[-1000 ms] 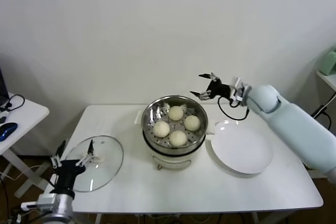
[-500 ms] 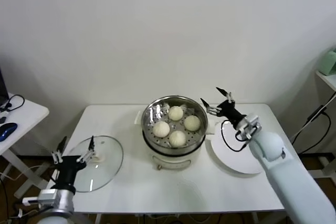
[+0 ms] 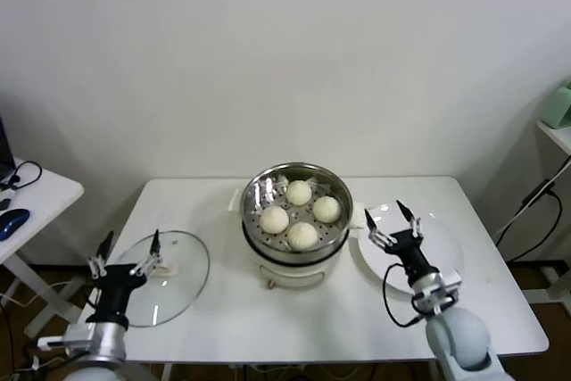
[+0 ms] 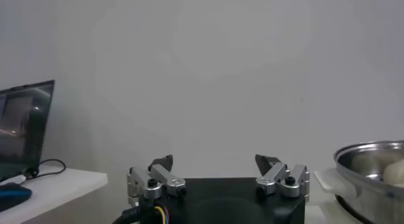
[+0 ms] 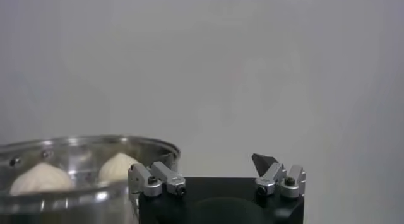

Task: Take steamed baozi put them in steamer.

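Four steamed baozi (image 3: pixel 301 213) are seen in the head view resting inside the steamer (image 3: pixel 297 220), so loading is judged complete; the plate (image 3: pixel 443 260) is bare. The right gripper (image 3: pixel 393 224) is held over it, spread wide, empty. The left gripper (image 3: pixel 125 257) is parked above the glass lid (image 3: pixel 183 283), spread and empty. Both wrist views confirm parted, empty fingers.

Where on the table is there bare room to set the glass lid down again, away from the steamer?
Bare tabletop runs along the front edge, between glass lid and white plate. The plate itself is bare, though the open right gripper hangs over its back-left rim. The steamer is full: four baozi. The open left gripper sits over the lid.
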`<state>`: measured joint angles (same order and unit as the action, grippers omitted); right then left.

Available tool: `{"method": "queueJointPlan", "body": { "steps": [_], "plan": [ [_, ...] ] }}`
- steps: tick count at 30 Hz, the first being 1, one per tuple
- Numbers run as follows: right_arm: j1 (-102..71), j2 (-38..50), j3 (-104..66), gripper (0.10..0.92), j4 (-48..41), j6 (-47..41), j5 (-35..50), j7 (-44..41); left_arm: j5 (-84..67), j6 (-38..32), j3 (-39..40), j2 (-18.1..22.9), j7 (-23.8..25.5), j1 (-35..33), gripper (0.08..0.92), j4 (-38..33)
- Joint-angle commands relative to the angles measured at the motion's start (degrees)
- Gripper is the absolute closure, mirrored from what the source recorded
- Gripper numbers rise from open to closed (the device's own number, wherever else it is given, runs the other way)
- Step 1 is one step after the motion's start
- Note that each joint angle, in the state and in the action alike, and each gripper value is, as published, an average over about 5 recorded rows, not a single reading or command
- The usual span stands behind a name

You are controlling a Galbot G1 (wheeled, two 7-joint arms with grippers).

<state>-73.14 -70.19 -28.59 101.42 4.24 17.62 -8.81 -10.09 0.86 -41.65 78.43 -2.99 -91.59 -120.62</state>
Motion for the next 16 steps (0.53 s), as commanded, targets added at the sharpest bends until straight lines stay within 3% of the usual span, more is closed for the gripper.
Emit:
{"method": "queueJointPlan", "body": {
  "steps": [1, 16],
  "plan": [
    [-10.7, -4.9, -5.2, 0.203, 3.3, 2.0, -0.3, 2.3, -0.8, -0.5, -0.1, 0.1, 0.2, 0.0, 0.177, 0.7],
    [-10.5, -4.0, -4.0, 0.203, 3.7, 2.5, 0.0, 1.7, -0.7, -1.0, -0.8, 1.0, 0.7, -0.4, 0.177, 0.1]
  ]
}}
